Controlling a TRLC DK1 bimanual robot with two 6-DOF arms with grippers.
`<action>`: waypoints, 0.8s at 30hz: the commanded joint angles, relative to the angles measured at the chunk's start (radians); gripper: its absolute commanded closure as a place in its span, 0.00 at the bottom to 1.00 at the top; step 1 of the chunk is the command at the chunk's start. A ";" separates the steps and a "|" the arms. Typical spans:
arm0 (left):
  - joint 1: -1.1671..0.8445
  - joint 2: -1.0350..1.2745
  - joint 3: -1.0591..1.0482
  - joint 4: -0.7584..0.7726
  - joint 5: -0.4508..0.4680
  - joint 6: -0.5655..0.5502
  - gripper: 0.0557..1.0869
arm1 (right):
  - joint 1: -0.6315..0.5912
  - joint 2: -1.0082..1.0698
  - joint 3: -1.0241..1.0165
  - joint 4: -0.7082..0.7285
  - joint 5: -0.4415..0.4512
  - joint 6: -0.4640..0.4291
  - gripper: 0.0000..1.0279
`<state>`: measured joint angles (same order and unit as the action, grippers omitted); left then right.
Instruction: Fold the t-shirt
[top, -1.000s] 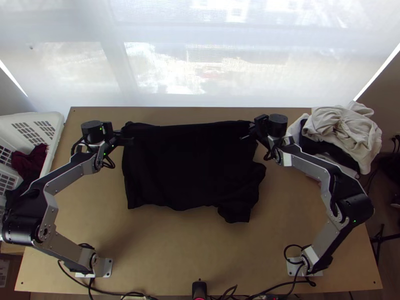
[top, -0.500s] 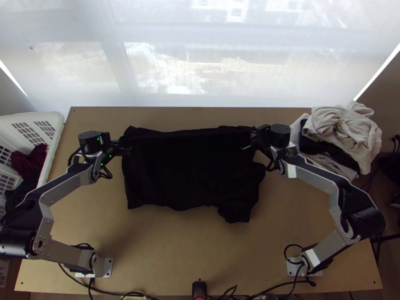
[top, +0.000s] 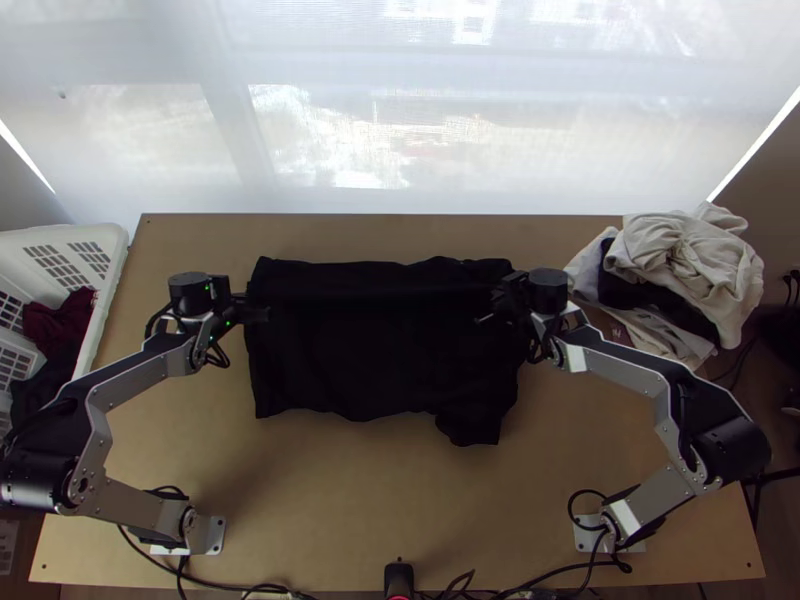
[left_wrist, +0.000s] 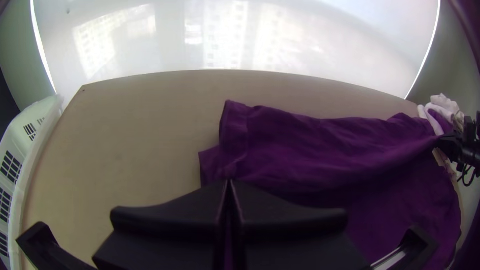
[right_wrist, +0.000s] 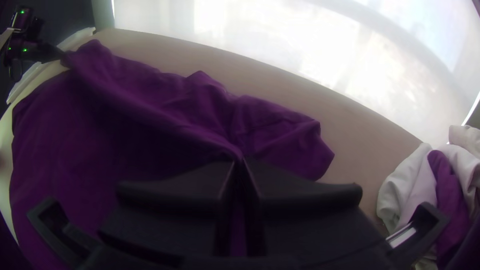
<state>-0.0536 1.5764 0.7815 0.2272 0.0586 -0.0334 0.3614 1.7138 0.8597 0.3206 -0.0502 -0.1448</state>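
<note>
The black t-shirt (top: 380, 350) lies on the table between the arms, its far part held as a taut ridge between the two grippers. At its left side is my left gripper (top: 262, 314); my right gripper (top: 490, 318) is at its right side. In the left wrist view the t-shirt (left_wrist: 320, 145) looks purple, and the left gripper (left_wrist: 228, 183) is shut on it. In the right wrist view the right gripper (right_wrist: 240, 162) is shut on the other end of the ridge of the t-shirt (right_wrist: 150, 105), with cloth lying beyond it.
A white basket (top: 112, 262) with dark clothes stands at the left edge of the table (top: 350, 500). Piled at the right edge are light and dark clothes (top: 690, 255). A small black device (top: 398, 578) stands at the near edge.
Both grippers have come down the picture toward the near side with the held cloth, and a far strip of the t-shirt now shows behind the ridge. The left gripper has lately shifted slightly toward the near side.
</note>
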 joint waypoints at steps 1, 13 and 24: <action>-0.031 0.033 -0.007 0.000 0.001 0.007 0.97 | 0.001 0.021 -0.007 -0.002 0.000 0.004 0.97; -0.031 0.063 0.044 -0.088 0.003 0.007 0.50 | -0.018 0.004 -0.004 -0.008 0.000 0.030 0.52; 0.020 -0.259 0.048 -0.555 0.103 -0.007 0.38 | -0.050 -0.227 0.001 -0.201 0.001 0.057 0.04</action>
<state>-0.0608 1.4925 0.8181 -0.0700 0.0952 -0.0338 0.3260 1.6234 0.8524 0.2317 -0.0502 -0.1040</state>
